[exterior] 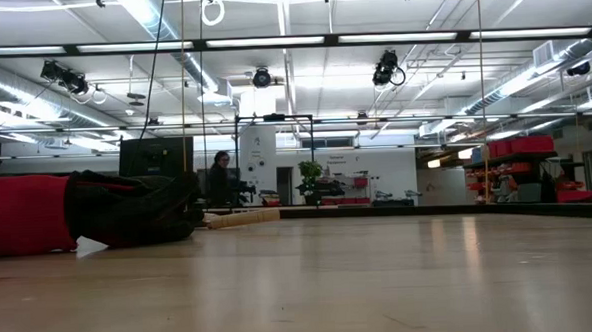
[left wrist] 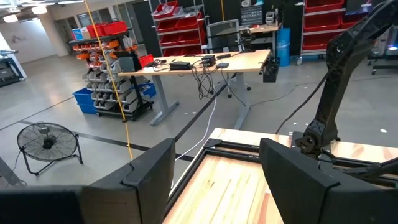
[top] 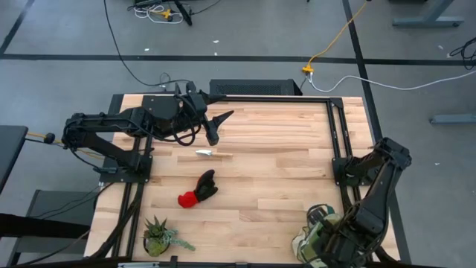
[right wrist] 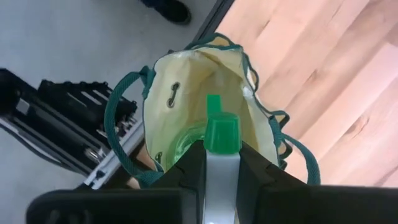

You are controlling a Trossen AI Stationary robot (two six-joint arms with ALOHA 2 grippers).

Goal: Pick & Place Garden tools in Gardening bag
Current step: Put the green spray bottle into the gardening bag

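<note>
My right gripper (right wrist: 221, 155) hangs over the gardening bag (right wrist: 186, 81), shut on a garden tool with a white handle and a bright green end (right wrist: 221, 132). The beige bag with dark green trim stands at the table's near right corner (top: 311, 240), mouth up. A trowel (top: 212, 153) and a red-and-black glove pair (top: 198, 190) lie on the table. My left gripper (top: 216, 123) is open, level, above the far left part of the table, holding nothing. My right gripper pinches the tool's white handle (right wrist: 220, 183) between its two fingers. The fingers come from above, pointing steeply down. The tool hangs clear, its green end pointing down into the bag's open mouth. Whether it touches the bag's lining I cannot tell.
A small spiky potted plant (top: 158, 234) stands at the near left corner. The table's black frame rails (top: 338, 134) run along both sides. In the low view the gloves (exterior: 78, 211) fill the left, with the trowel's wooden handle (exterior: 243, 217) behind them.
</note>
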